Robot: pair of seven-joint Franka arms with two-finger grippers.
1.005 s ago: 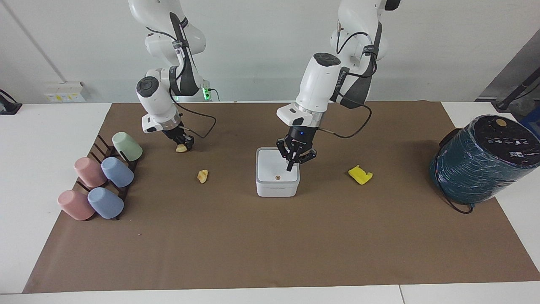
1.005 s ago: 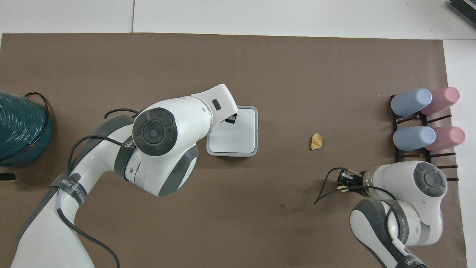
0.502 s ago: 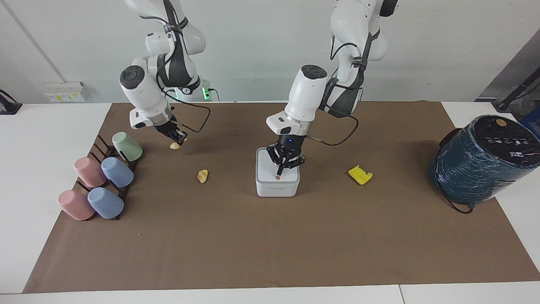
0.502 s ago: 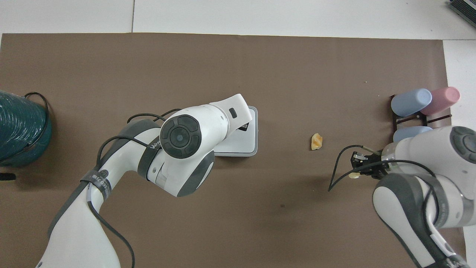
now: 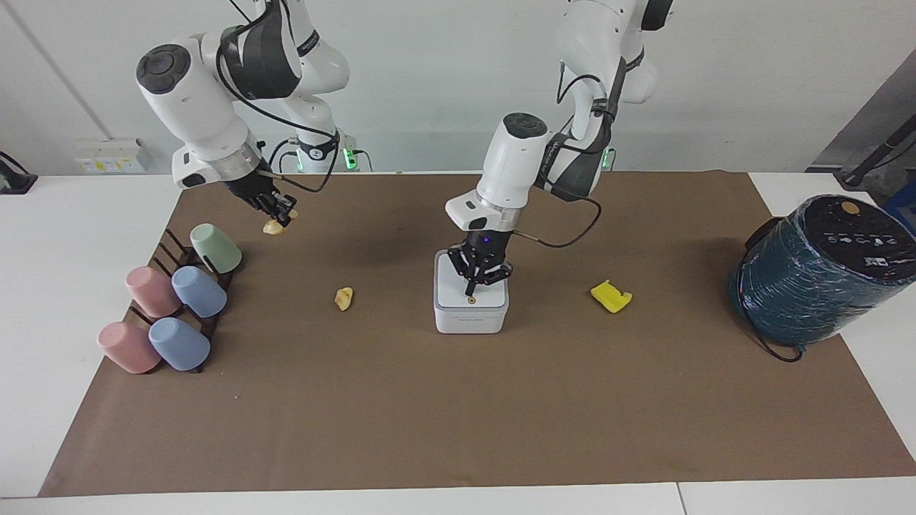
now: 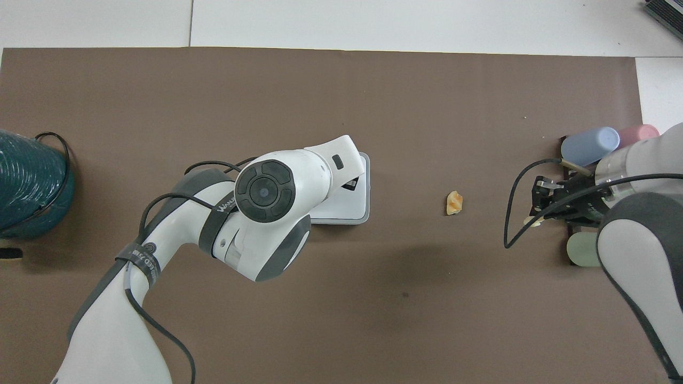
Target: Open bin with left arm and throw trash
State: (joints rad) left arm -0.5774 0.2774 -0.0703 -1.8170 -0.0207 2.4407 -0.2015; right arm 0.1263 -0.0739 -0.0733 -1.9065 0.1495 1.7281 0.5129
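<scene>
The white bin (image 5: 471, 315) stands mid-mat with its lid down and the orange dot showing; it also shows in the overhead view (image 6: 349, 208), partly under the left arm. My left gripper (image 5: 471, 289) is shut and points down, its tip on or just above the lid beside the dot. My right gripper (image 5: 278, 214) is shut on a tan lump (image 5: 272, 227) and holds it in the air over the mat beside the green cup; the lump also shows from overhead (image 6: 531, 220). A second tan lump (image 5: 344, 298) lies on the mat toward the right arm's end. The yellow piece (image 5: 610, 296) lies toward the left arm's end.
A dark rack with pink, blue and green cups (image 5: 172, 307) stands at the right arm's end. A big dark teal cylinder (image 5: 816, 272) with a black cable stands at the left arm's end. Brown mat (image 5: 458, 415) covers the table.
My right gripper has lifted the tan lump off the mat and carried it up toward the cup rack. My left gripper has come down over the lid toward the orange dot.
</scene>
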